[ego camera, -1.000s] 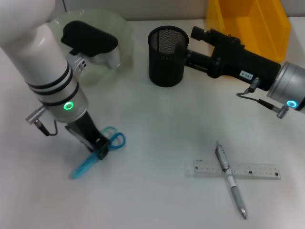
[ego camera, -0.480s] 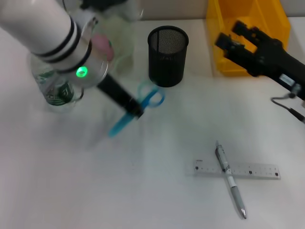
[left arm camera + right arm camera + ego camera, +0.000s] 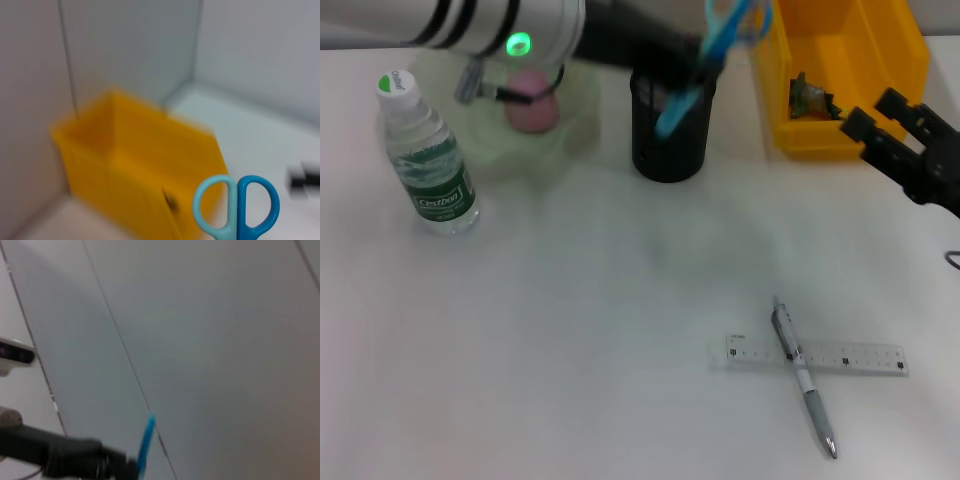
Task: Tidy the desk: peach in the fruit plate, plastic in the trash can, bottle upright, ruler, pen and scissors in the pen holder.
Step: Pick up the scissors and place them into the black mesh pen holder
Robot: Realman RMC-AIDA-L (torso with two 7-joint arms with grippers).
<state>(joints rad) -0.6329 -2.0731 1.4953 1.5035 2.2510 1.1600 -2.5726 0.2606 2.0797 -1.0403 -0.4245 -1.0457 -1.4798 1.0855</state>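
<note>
The black mesh pen holder [image 3: 669,118] is seen right under the blue scissors [image 3: 705,62]. The scissors are held tight by the left end effector [image 3: 692,50], long way tilted, blades down, tips just past the rim.

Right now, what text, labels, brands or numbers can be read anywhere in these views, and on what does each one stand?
Bottle, green label: white brand lettering, too blurred to read with any certainty.
Bottle cap: a green mark, no legible text.
Ruler: dark graduation ticks and tiny numbers, too small to read.
Pen, scissors, pen holder, yellow bin: no text visible.
</note>
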